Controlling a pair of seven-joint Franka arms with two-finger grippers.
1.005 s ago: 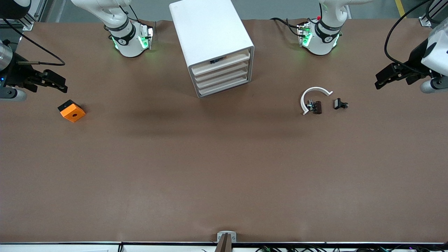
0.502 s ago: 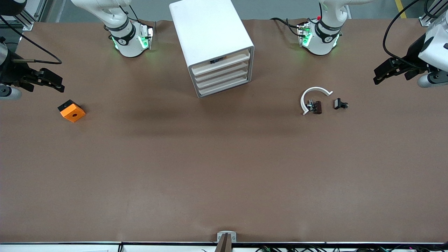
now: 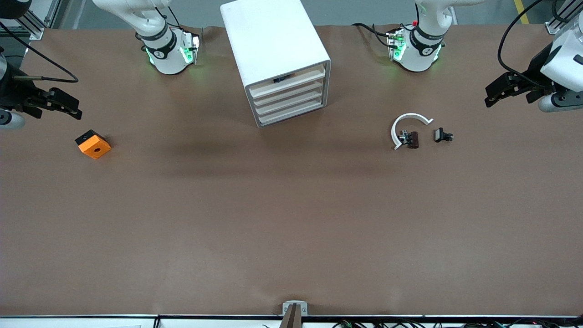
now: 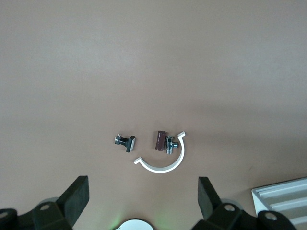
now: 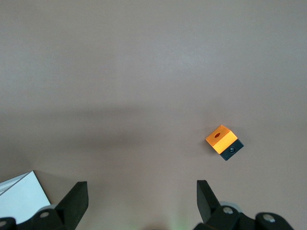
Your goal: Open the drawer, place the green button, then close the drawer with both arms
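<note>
Table (image 3: 291,218): brown surface that carries everything; both arm bases stand along its edge farthest from the front camera.
Cabinet (image 3: 273,41): white box between the two bases, turned at a slight angle, its front facing the front camera and slightly toward the left arm's end. Corners of it show in the left wrist view (image 4: 283,203) and the right wrist view (image 5: 21,196).
Drawers: four cream-fronted trays stacked in the cabinet, all pushed in.
Top drawer (image 3: 296,83): a gap shows above its front, and in that gap sits a small dark thing (image 3: 282,79) with a hint of blue. It lies where the button would be, but it is too small to tell for sure. No other drawer shows any contents.
Left gripper (image 3: 491,96) (image 4: 144,191): up in the air over the left arm's end of the table, fingers wide apart, holding nothing.
Right gripper (image 3: 75,110) (image 5: 142,196): up in the air over the right arm's end of the table, fingers wide apart, holding nothing.
White arc (image 3: 407,119) (image 4: 163,165): curved strip lying on the table toward the left arm's end, nearer the front camera than the cabinet.
Orange cube (image 3: 93,144) (image 5: 223,141): on the table toward the right arm's end, hole on top, dark base.
Brown part (image 3: 413,140) (image 4: 159,140): small, inside the curve of the white arc, with a bit of metal at its side.
Black part (image 3: 442,135) (image 4: 126,142): small, with a metal stud, just beside the white arc, toward the left arm's end.
</note>
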